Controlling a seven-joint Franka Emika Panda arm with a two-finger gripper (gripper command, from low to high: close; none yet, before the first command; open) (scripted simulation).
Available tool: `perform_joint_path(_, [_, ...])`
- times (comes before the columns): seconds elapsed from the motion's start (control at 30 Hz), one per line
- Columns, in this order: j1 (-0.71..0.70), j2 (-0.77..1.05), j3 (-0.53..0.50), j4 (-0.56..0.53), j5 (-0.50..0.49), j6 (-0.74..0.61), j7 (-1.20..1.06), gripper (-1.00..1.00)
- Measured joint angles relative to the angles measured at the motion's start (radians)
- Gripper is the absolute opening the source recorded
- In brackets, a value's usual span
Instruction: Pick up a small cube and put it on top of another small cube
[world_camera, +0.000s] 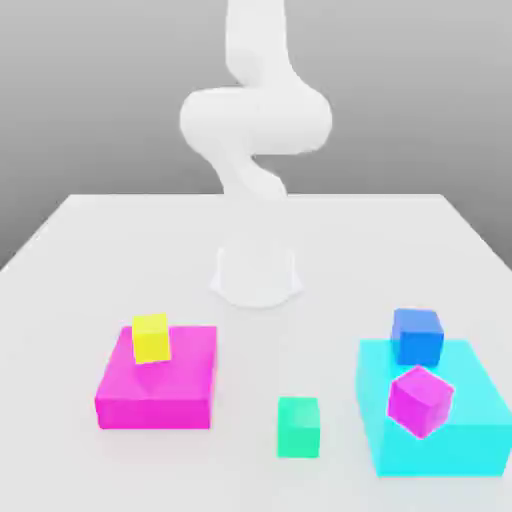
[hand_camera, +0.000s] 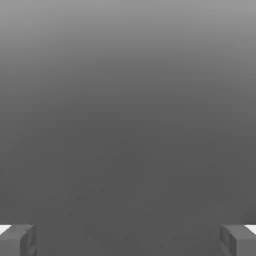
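Note:
The small green cube (world_camera: 298, 427) rests on the white table near the front, between the two big blocks. The small blue cube (world_camera: 416, 335) sits on the far part of the large cyan block (world_camera: 470, 420) at the exterior view's right. My gripper (hand_camera: 128, 240) is open: its two grey fingertips (hand_camera: 17, 240) stand far apart with nothing between them, facing a plain grey background. The white arm (world_camera: 255, 120) rises at the back of the table, far from both cubes.
A small magenta cube (world_camera: 420, 400) lies tilted on the cyan block, in front of the blue cube. A yellow cube (world_camera: 151, 337) sits on a flat magenta block (world_camera: 170, 385) at the exterior view's left. The arm's round base (world_camera: 256, 272) stands mid-table.

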Motion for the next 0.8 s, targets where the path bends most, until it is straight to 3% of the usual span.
perform_joint_path(0.8, [-0.308, 0.5, 0.378, -0.26, -0.056, 0.296, 1.038, 0.0])
